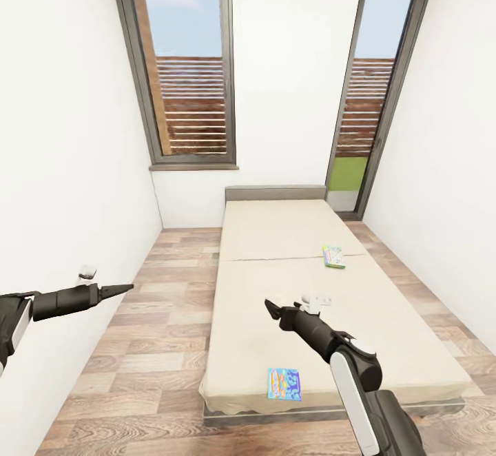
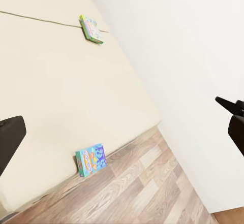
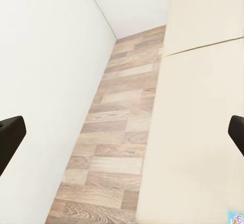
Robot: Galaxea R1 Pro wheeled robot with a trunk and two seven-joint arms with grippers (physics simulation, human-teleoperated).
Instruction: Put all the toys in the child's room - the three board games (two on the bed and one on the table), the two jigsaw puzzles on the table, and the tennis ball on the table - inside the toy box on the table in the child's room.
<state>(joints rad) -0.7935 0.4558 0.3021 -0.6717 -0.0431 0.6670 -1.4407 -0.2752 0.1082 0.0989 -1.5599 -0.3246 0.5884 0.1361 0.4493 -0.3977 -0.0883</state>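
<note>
Both grippers, left (image 1: 127,288) and right (image 1: 269,306), hang released. Approach the blue board game (image 1: 284,384) at the bed's (image 1: 275,284) foot edge squarely; the green board game (image 1: 334,257) follows.

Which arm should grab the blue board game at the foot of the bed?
Right, probably. The right gripper already hangs over the bed, open and empty, near the blue board game. The left gripper is out over the floor, beside the bed.
</note>
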